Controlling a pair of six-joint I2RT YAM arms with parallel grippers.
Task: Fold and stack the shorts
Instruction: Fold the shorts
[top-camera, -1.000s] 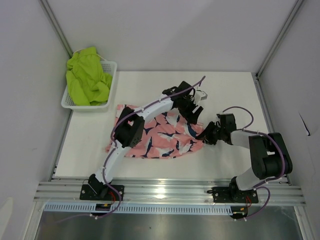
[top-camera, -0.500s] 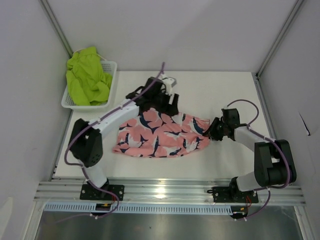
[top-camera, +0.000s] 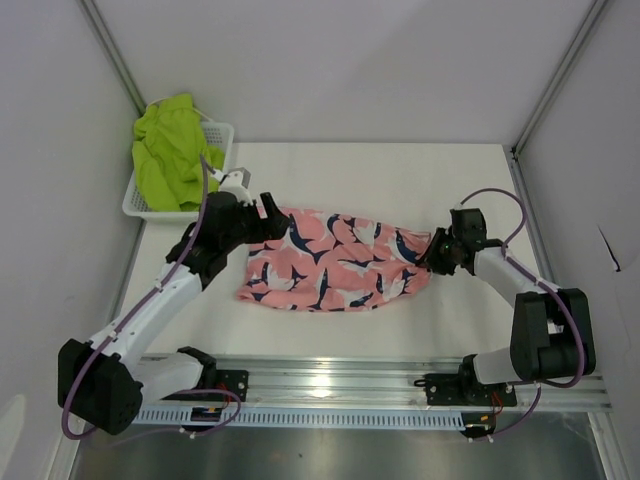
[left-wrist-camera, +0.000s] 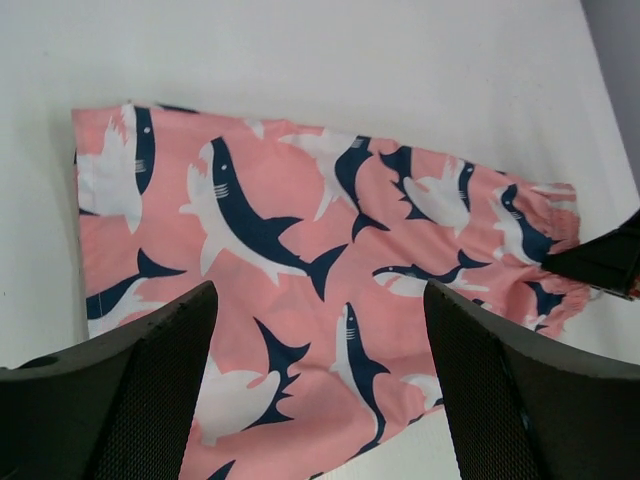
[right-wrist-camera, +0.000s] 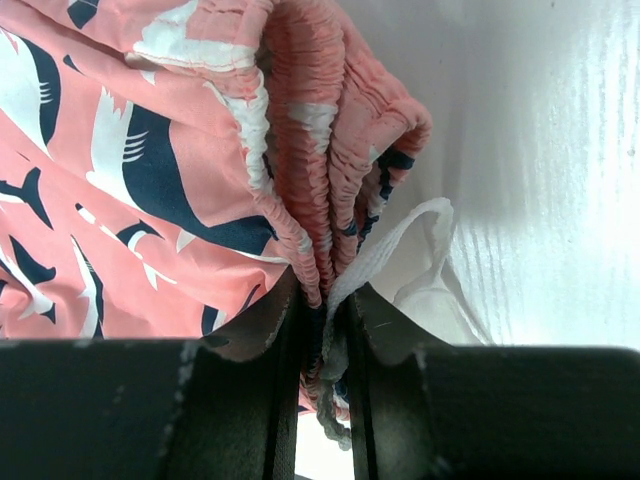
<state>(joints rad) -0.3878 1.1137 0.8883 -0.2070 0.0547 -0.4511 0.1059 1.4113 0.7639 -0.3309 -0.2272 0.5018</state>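
**Stock on the table: two pairs of shorts, one basket, two grippers**

1. Pink shorts (top-camera: 335, 258), one pair, printed with navy and white sharks. They lie spread at the centre of the white table (top-camera: 400, 180), with the long side running from 9 o'clock to 3 o'clock. The fabric is mostly flat and has a few soft wrinkles. The gathered waistband is bunched at the 3 o'clock end.

2. Green shorts (top-camera: 175, 150), one pair, plain lime. They are crumpled in a heap and spill over the rim of item 3.

3. Basket (top-camera: 215, 205), one, white mesh plastic. It stands at the table's 10 o'clock corner, well apart from the pink pair's right end and near its left end.

4. Left gripper (left-wrist-camera: 318, 295), one. Its jaws are spread wide and hold nothing. It is poised over the 9 o'clock end of the pink shorts; it does not touch the cloth.

5. Right gripper (right-wrist-camera: 322, 310), one. Its jaws are pinched tight on the folded waistband at the 3 o'clock end.

6. White loop (right-wrist-camera: 400, 255), one, cord or tape. It hangs out beside the pinched waistband.
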